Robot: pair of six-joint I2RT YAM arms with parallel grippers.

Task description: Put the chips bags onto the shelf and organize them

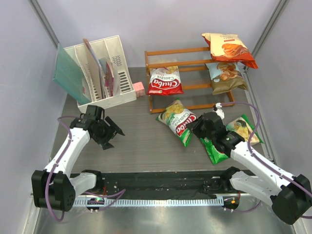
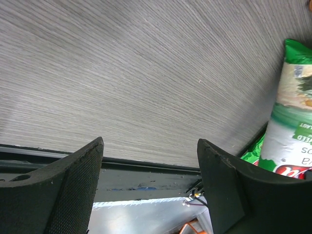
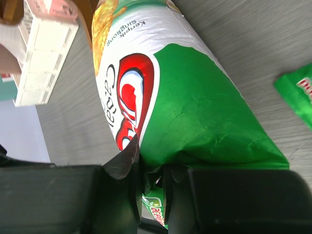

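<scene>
Seam of green chips bag — lost inside right pincer

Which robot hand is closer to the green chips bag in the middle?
Right. The right gripper has its fingers pinched on an end of the glossy green-and-white chips bag; the left gripper hangs open, off to its left.
</scene>
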